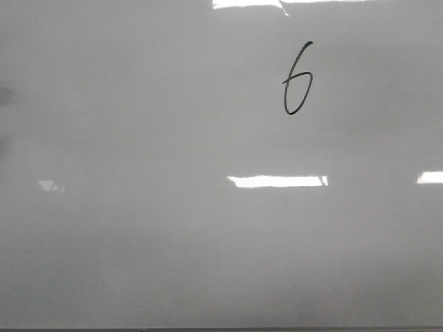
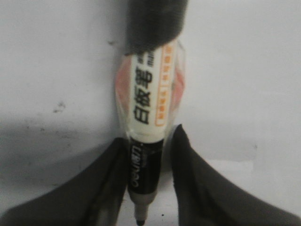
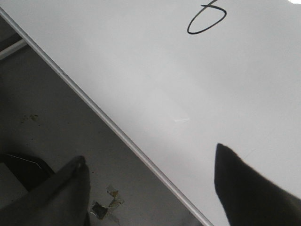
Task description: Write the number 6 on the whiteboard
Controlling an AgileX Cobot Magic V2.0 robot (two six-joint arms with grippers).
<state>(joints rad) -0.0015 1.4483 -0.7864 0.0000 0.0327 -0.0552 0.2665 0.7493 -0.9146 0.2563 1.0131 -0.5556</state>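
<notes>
Number 6 beyond right claw

The whiteboard looked smooth and glossy, mirroring bright lights. The marker had a shiny plastic barrel. Dark fingers appeared matt, like rubber or plastic.

Both wrist views show each tool with dark, tapered, matte fingers

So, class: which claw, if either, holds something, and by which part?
The left claw grips a white-labelled whiteboard marker by its black lower barrel, near the tip. The right claw is open, holding nothing.
</notes>
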